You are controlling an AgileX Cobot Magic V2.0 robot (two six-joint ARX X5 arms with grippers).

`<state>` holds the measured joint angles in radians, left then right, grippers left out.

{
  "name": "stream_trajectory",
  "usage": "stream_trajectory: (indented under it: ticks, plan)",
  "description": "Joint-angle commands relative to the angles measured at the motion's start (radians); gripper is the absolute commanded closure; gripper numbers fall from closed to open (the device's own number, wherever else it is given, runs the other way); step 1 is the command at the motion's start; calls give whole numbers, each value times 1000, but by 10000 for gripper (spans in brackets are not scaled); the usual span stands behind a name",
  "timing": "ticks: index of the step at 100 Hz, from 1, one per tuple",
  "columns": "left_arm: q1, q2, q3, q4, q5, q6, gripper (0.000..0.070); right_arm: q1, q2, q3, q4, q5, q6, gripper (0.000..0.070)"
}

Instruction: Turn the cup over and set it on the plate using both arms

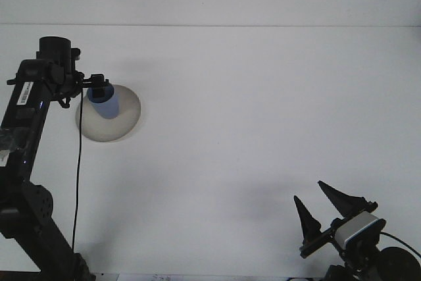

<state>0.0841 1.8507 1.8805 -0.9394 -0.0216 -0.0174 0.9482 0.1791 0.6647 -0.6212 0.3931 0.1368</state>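
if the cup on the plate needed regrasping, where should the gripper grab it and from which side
Probably by the sidewall, near the upper end. The blue cup stands on the grey plate, with the left gripper at its top-left. Coming from above or the left seems easiest: the plate rim blocks a low approach. The fingers are open, not closed on it.
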Motion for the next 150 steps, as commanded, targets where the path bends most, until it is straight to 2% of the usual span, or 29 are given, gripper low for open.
stream_trajectory:
  ticks: [1,17,25,40,56,63,75,85,108,112,115,119,120,121,122,123,125,150]
  plan:
    - [-3,-43,32,-3,18,-18,191,11,4,6,6,1,12,256]
    - [-7,-206,31,-26,98,-29,191,11,4,6,7,2,-1,256]
    - [-26,-309,23,-32,111,-34,191,11,4,6,7,21,-3,255]
    - [-96,-540,-72,27,111,-56,192,11,4,6,7,132,-10,255]
    - [-202,-823,-328,166,111,-57,194,11,4,6,7,229,-14,254]
    - [-256,-950,-467,212,111,-86,196,11,4,6,6,234,-32,254]
    - [-335,-1164,-729,301,111,-185,196,11,4,6,-17,235,-48,254]
    - [-365,-1324,-932,360,111,-238,196,11,4,6,-38,230,-48,254]
    - [-374,-1550,-1168,350,112,-309,203,11,4,6,-38,212,-47,256]
    - [-374,-1569,-1175,340,111,-309,229,11,4,6,-37,200,-46,271]
    - [-374,-1579,-1176,333,111,-309,323,11,4,6,-37,193,-42,332]
    - [-374,-1588,-1175,333,111,-309,510,11,4,6,-37,186,-40,453]
    - [-374,-1590,-1175,333,111,-309,568,11,4,6,-37,182,-38,517]
    - [-374,-1593,-1175,333,112,-309,626,11,4,6,-37,182,-37,542]
    - [-374,-1595,-1175,334,112,-309,683,11,4,6,-37,181,-35,614]
    - [-374,-1596,-1175,334,112,-309,700,11,4,6,-38,182,-34,665]
    - [-374,-1600,-1175,335,112,-309,691,11,4,6,-38,182,-32,700]
    - [-374,-1611,-1175,344,112,-311,685,11,4,6,-22,183,-29,694]
